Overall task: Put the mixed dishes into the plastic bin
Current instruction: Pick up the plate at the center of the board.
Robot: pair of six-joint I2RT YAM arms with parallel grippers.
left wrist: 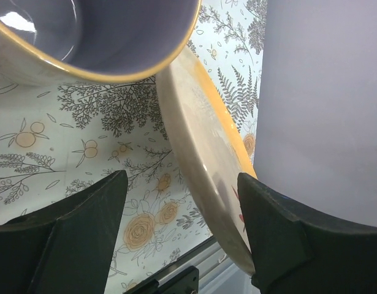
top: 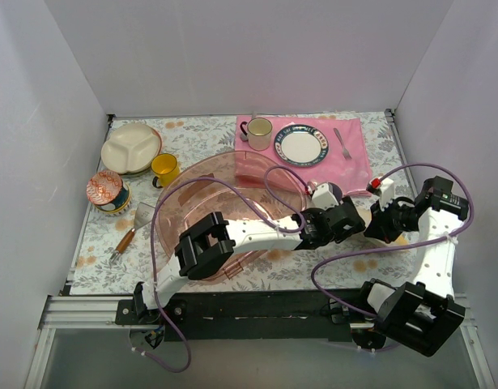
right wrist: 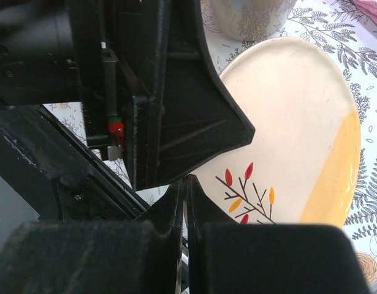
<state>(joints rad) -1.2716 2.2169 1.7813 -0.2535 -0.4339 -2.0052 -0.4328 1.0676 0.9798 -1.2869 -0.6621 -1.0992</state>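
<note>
The cream floral plate is tilted up off the table, its rim between the fingers of my open left gripper. One finger lies against the plate's face and the other stands apart. My right gripper is shut, its tips at the plate's near rim. The grey mug with a purple-grey inside stands just beyond. From above, both grippers meet right of the plastic bin. The three-section plate, yellow mug and patterned bowl sit at the far left.
A pink cloth at the back right carries a blue-rimmed plate, a cream mug and a fork. A wooden-handled utensil lies left of the bin. Cables loop over the bin and beside the right arm.
</note>
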